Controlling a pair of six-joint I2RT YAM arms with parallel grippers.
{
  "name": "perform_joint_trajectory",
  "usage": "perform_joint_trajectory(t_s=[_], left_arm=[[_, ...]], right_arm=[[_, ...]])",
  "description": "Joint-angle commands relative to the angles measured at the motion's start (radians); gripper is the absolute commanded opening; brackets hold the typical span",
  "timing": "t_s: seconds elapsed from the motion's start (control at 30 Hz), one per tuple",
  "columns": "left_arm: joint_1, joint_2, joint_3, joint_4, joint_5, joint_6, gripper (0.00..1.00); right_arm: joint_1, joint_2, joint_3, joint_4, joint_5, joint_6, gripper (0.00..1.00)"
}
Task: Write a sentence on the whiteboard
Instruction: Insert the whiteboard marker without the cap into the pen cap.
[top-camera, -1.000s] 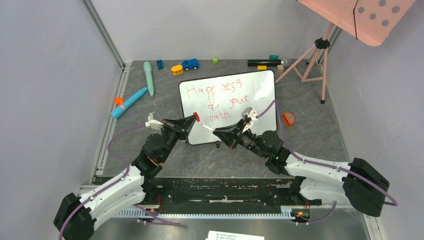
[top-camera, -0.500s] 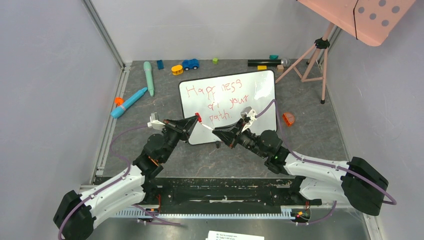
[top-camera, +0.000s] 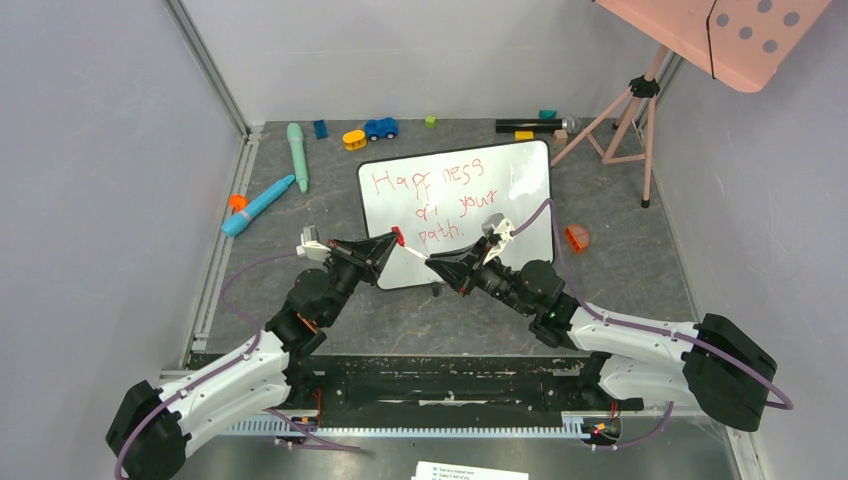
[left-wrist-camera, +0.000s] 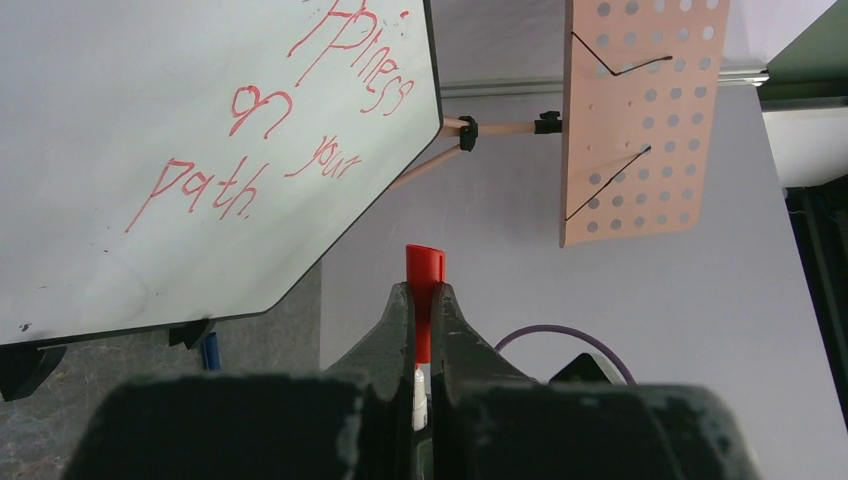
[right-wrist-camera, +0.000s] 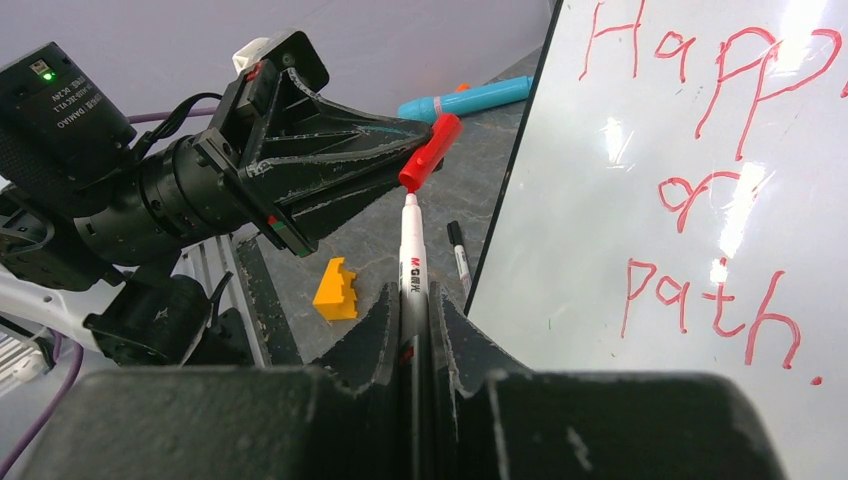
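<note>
— Three lines of red are on the whiteboard (top-camera: 515, 170), so the sentence (top-camera: 440, 207) looks done to me: "Happiness", "on your", "path." The board lies on the table in the middle of the top view, a bit right of centre. So what's the step now?

— Capping the marker, I'd say. The left gripper (top-camera: 388, 243) is pinched tight on the red cap (right-wrist-camera: 430, 152). The right gripper (top-camera: 432, 264) is clamped on the white marker (right-wrist-camera: 411, 260). The two meet nose to nose over the board's lower left corner. In the right wrist view the tip sits just under the cap, but I can't tell if they're touching.

— What goes wrong from here, you reckon?

— Mostly alignment. The cap looks tilted against the barrel, leaning to the upper right in that view. A straight push could catch the tip on the cap's rim instead of going in. Then either the marker slides back through the jaws or the cap twists in its pinch, since only its lower end is held. You could also get red ink on the outside of the cap.

— And the board?

— Both wrists hang right by its lower edge, close to "path." If an arm dips while pushing, it could smear that word or shove the board on its little feet. There's also a black pen (right-wrist-camera: 458, 255) lying just beside the board's edge that could get nudged.
</note>
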Motion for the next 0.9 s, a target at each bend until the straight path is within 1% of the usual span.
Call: perform_joint_trajectory(t_s=[0.0,0.17,0.47,0.6,0.67,0.73,0.87], left_arm=[[-0.009,-0.015,0.034,-0.004,-0.007,-0.031,0.02],[-0.015,-0.027,0.038,-0.028,-0.018,-0.03,0.02],[-0.032,-0.014,0.045,-0.026,-0.025,-0.035,0.02],[-0.049,0.001,0.06,-0.02,-0.039,-0.024,0.02],[-0.077,0.012,0.077,-0.02,-0.076,0.001,0.02],[-0.124,0.036,0.109,-0.028,-0.147,0.038,0.02],[-0.211,0.124,0.19,-0.016,-0.244,0.133,0.02]], right_arm=[[0.005,-0.016,0.033,0.049,0.024,-0.02,0.0],[0.006,-0.022,0.033,0.043,0.026,-0.023,0.0],[0.005,-0.017,0.038,0.038,0.026,-0.032,0.0],[0.005,-0.011,0.036,0.047,0.072,-0.042,0.0],[0.009,-0.006,0.036,0.055,0.1,-0.05,0.0],[0.014,-0.003,0.035,0.065,0.147,-0.063,0.0],[0.024,-0.002,0.021,0.128,0.231,-0.097,0.0]])
